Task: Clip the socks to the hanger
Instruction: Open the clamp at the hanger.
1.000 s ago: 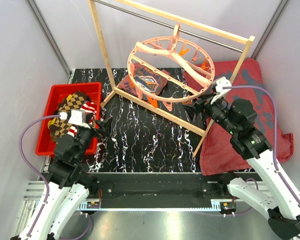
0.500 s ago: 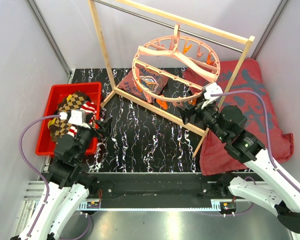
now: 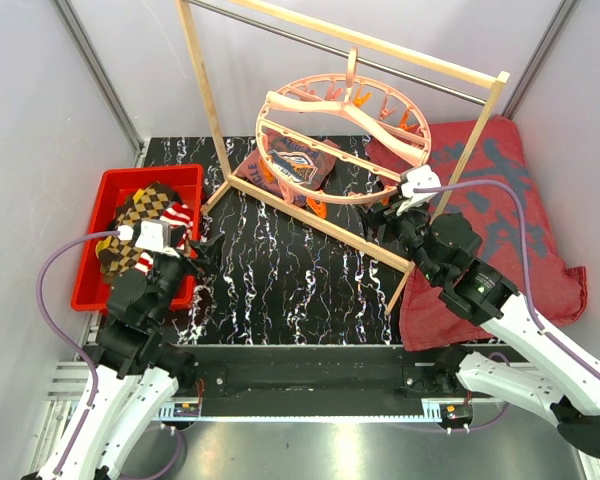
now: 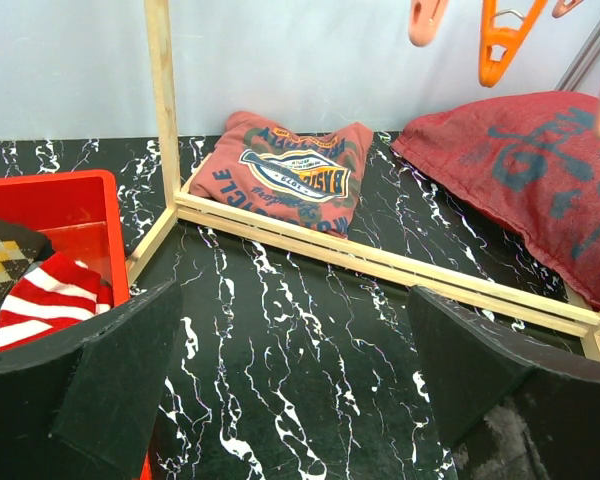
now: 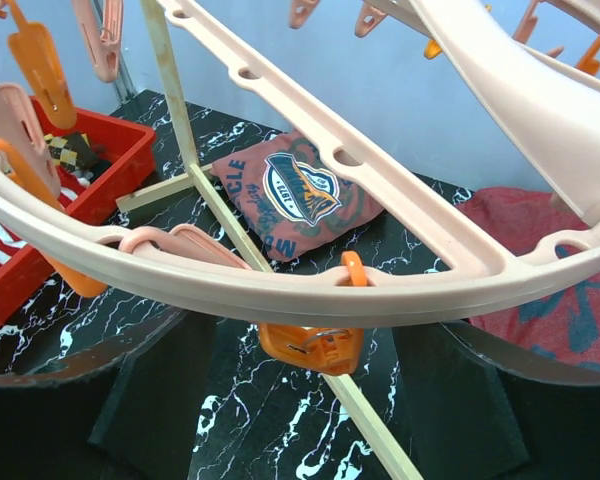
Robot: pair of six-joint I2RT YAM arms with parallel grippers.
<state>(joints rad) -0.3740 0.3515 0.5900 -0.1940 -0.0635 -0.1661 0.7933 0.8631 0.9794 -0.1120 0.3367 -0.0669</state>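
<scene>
**Left gripper** (image 4: 295,400): jaws stood wide apart and held nothing, well above the table (image 4: 310,330).

**Socks** (image 3: 150,215): lay heaped in the red bin (image 4: 70,190), just left of this claw. The striped sock (image 4: 50,300) was nearest and the argyle sock (image 4: 5,260) beyond it. Judged light, limp and easily bunched, so best pinched at a cuff edge.

**Right gripper** (image 5: 305,400): jaws apart, empty.

**Orange clip** (image 5: 310,345): hung just ahead of the gap between them; contact could not be told. Judged spring-loaded, to be squeezed at its tails.

**Hanger** (image 5: 280,285): its rim crossed just ahead of this claw. It hung from the wooden rack (image 3: 205,90). Judged stiff, light and apt to swing when pushed.

**Folded shirt** (image 5: 300,190): lay farther ahead, below the ring.
</scene>
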